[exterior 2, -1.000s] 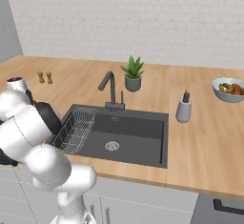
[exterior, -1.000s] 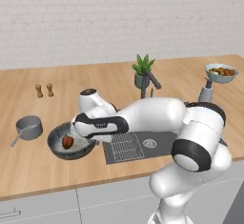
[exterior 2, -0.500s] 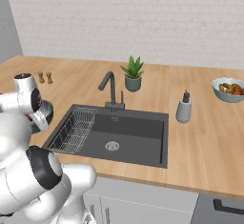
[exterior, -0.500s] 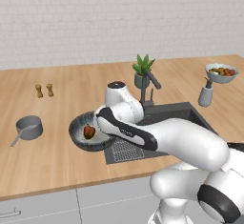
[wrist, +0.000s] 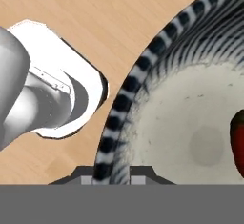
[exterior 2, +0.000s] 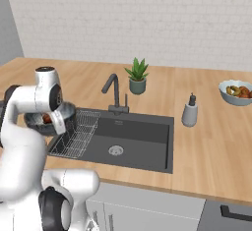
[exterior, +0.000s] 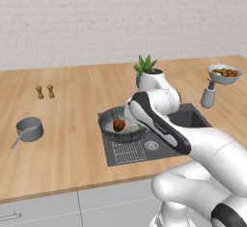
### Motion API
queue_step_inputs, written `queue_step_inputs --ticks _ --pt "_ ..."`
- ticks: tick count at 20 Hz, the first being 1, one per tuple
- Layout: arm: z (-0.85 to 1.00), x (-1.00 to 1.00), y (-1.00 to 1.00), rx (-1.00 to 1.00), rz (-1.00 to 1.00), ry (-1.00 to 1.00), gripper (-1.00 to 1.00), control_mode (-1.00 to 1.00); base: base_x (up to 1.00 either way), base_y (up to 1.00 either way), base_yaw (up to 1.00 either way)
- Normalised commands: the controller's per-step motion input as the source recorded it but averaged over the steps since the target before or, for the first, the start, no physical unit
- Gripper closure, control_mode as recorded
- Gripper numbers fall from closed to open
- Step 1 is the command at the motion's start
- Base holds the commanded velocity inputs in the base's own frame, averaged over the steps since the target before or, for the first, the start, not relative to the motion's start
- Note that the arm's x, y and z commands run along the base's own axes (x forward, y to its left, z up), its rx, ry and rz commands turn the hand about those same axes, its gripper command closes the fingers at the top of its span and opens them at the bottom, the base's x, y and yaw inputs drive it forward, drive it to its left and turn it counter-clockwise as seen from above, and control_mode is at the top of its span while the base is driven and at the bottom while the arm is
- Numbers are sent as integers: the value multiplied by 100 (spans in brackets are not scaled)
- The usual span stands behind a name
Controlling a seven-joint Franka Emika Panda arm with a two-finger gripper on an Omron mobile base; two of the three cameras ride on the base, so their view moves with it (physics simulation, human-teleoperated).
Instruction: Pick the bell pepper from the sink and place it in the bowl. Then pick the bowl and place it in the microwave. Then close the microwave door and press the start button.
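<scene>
Wooden counter under white brick wall. Gripper (wrist: 112,178) pinched narrow on rim of the bowl (exterior: 121,123), carried above left end of the sink (exterior 2: 133,139), bell pepper (exterior: 118,124) inside. Best kept level, swung slowly toward microwave.

Arm bent forward, gripper (wrist: 113,179) clamped on a rim.
White forearm slopes up and away from the base to the wrist; both fingertips (wrist: 87,179) pinch the bowl (wrist: 143,75) wall between them.
</scene>
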Motion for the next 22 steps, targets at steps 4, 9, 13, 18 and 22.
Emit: queue_step_inputs --ticks 4,9,13,18,22 --pt "37 -3 -98 2 -25 1 100 -100 0 0 0" --pt "15 -10 -78 0 -18 -1 100 -100 0 0 0" --pt "41 -18 -61 0 -20 0 100 -100 0 0 0" --pt "51 -7 -29 1 -14 2 100 -100 0 0 0" --pt "27 -19 -5 -2 -10 -15 100 -100 0 0 0"
